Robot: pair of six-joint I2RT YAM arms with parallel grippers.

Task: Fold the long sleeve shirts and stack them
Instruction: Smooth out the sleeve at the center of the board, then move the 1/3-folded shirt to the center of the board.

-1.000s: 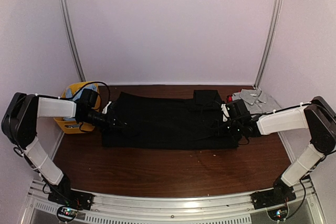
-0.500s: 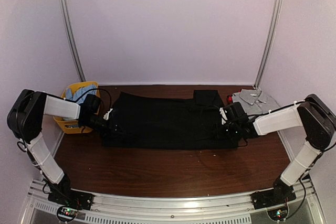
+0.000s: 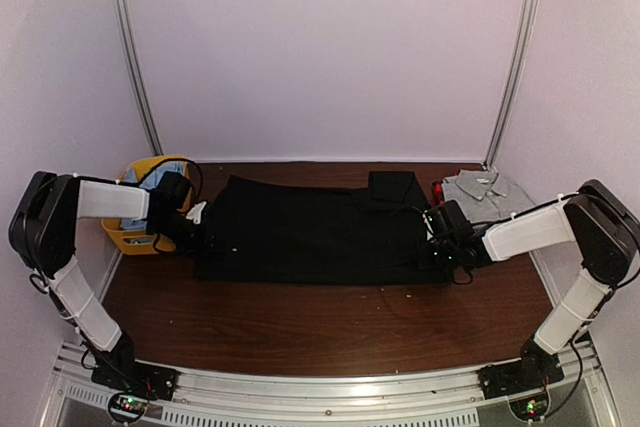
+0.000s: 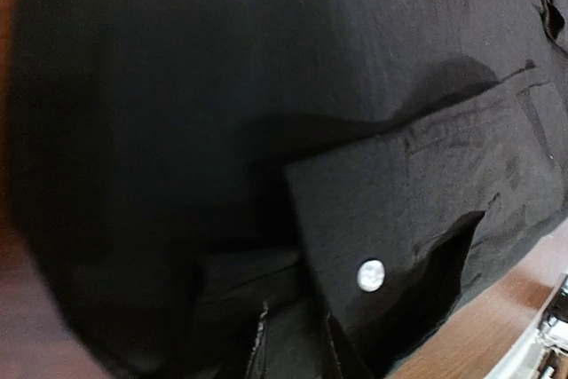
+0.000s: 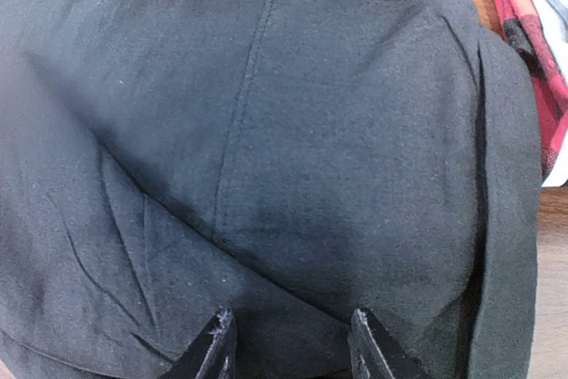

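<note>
dark wood tabletop [image 3: 320,327]: black shirt [image 3: 310,232] spread flat across the middle, grey shirt [image 3: 487,190] far right corner, yellow basket [image 3: 128,237] at left edge

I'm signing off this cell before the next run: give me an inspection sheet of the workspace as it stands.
Surface: dark wood table, no spills seen.
Job's things: black shirt spread flat across the middle, a buttoned cuff lying on it; grey shirt folded at the far right corner.
Clutter: yellow basket at the far left; red plaid cloth beside the black shirt.
Hands: left hand at the black shirt's left edge, jaws unclear; right hand at its right edge, open over the cloth.
Cables: black cable loops at the left wrist.
Surroundings: pale walls, metal posts; nothing else seen.
</note>
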